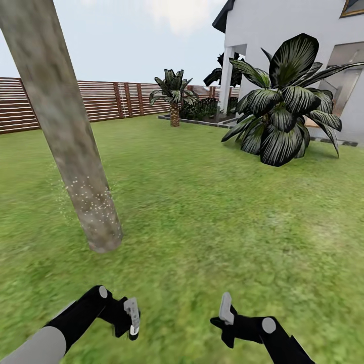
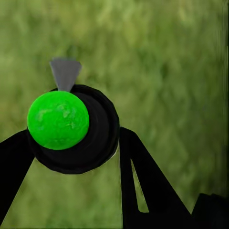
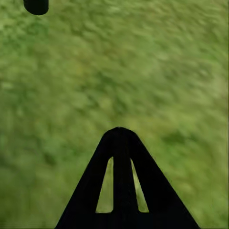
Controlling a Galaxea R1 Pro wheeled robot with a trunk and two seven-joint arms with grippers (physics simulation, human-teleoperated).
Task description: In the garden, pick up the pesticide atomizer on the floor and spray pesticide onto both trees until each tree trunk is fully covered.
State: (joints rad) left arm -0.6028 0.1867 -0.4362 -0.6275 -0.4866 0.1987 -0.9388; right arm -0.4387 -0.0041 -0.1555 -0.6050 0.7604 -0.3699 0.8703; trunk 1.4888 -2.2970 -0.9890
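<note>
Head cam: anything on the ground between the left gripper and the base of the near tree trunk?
Nothing but bare grass between the left gripper, shut on the pesticide atomizer, and the tree trunk base, in the head view.

You've got a mottled grey-beige tree trunk (image 1: 65, 131) speckled with whitish dots low down, blurry green grass (image 1: 212, 212), brown slatted fence (image 1: 101, 101) far back, and the black atomizer (image 2: 78, 129) has a bright green spot.

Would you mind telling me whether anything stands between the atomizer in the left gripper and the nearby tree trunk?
Nothing visible does: only open grass lies between the left gripper, holding the atomizer, and the tree trunk ahead of it.
</note>
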